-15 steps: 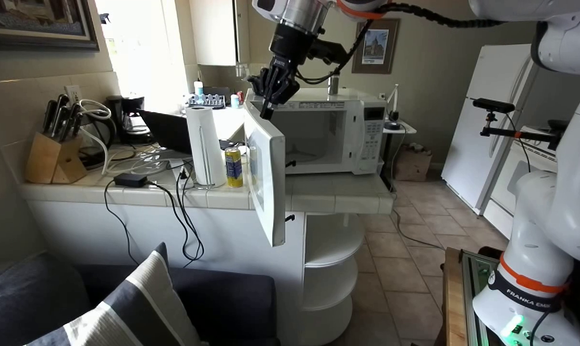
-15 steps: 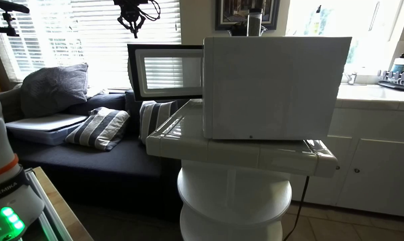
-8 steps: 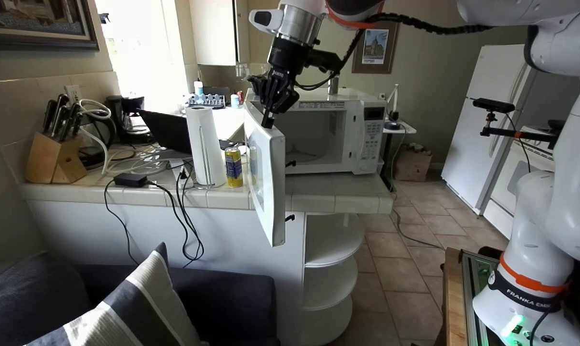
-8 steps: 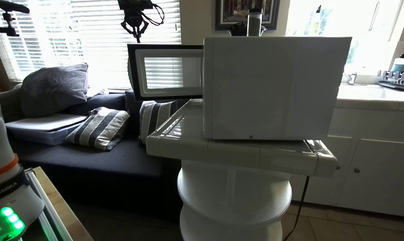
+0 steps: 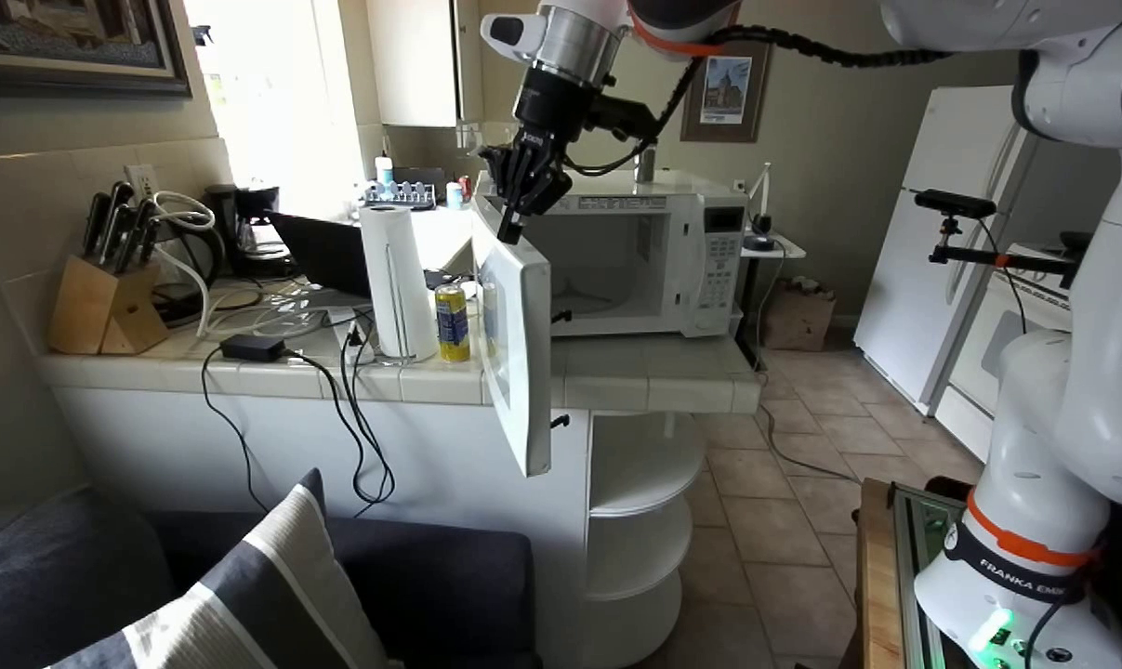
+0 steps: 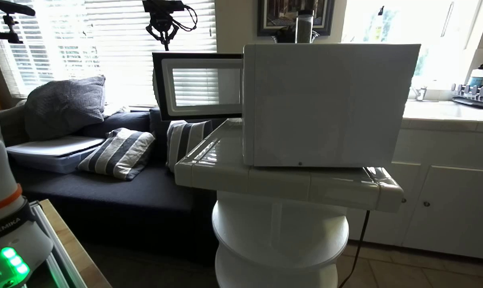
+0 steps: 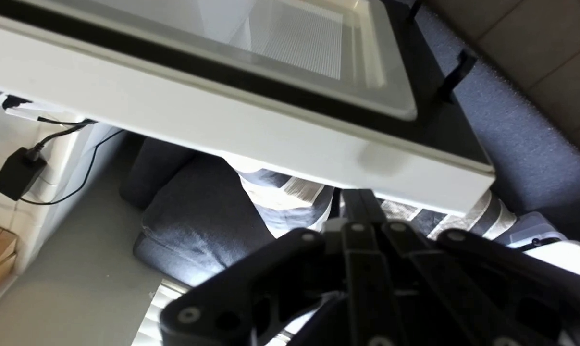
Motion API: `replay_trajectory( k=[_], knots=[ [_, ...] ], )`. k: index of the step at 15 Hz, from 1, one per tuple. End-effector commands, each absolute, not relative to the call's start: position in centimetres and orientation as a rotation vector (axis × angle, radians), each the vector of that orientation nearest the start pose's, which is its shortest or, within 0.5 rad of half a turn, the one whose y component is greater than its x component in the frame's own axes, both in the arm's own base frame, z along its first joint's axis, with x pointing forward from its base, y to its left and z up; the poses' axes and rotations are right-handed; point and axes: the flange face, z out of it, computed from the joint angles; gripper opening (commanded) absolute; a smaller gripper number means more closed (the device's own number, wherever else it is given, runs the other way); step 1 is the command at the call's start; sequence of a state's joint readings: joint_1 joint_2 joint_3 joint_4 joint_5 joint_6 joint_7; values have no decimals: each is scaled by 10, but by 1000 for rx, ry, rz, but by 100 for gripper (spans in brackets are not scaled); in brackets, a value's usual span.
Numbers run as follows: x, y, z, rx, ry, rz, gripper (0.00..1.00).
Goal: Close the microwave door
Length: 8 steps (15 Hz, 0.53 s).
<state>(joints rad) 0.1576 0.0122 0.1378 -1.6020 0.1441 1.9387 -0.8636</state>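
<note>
Holds the end effector clenched and pointing down close by the top edge of the microwave door, near the free corner, cannot tell whether touching or just apart, with that door wide open, jutting out past the counter from the white microwave behind.

And here I am in a home kitchen: refrigerator, knife block on the tiled counter, sofa with striped cushions nearby!
</note>
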Motion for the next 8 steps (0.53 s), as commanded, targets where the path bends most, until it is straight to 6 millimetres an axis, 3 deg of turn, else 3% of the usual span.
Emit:
replay_trajectory(
  k=[1, 8],
  knots=[
    [568, 177, 642, -2534, -1560, -603, 0],
    [578, 176, 623, -2593, -1447, -591, 0]
  ],
)
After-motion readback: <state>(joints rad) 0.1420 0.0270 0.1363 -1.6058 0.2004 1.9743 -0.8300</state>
